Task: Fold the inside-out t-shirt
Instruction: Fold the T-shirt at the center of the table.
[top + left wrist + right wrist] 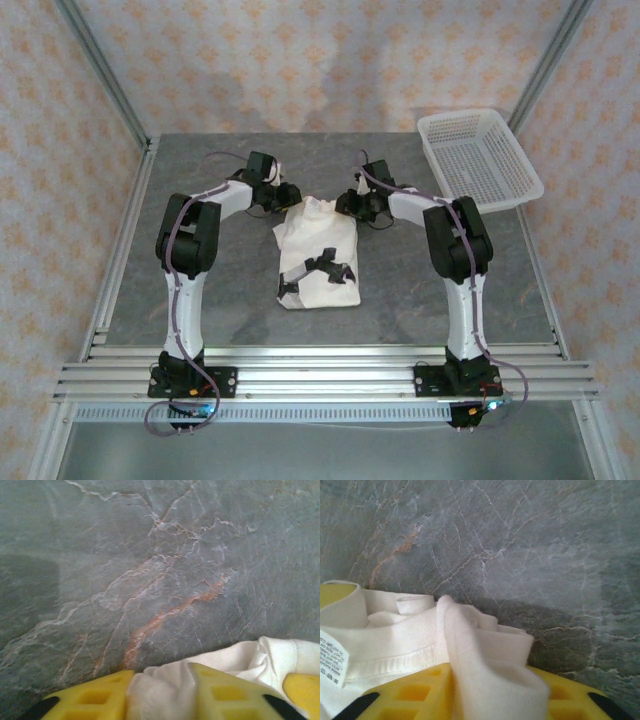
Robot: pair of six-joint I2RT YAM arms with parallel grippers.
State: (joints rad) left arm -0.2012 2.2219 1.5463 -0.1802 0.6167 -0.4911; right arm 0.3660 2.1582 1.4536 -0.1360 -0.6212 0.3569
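At the bottom of the top view, both arm bases sit on the aluminium rail (320, 372) at the near edge of the grey marbled table (200, 300).

The inside-out t-shirt (312, 235) lies at frame centre, bunched into a narrow white bundle running away from the rail. Its near end rests flat on the table between the two arms.

The left gripper (283, 197) and right gripper (350, 205) meet the far end of the bundle, left and right of it, close together.

In the left wrist view, the left gripper (160, 685) has its yellow fingers (95, 700) at the bottom edge. White cloth (160, 695) is nipped between them.

In the right wrist view, the right gripper (495, 685) is likewise pressed onto a fold of the shirt (490, 645). A stitched hem and a care label (331, 659) show at lower left.

Further off, at upper right in the top view, a white mesh basket (478, 155) stands at the table's far corner, well apart from the shirt.
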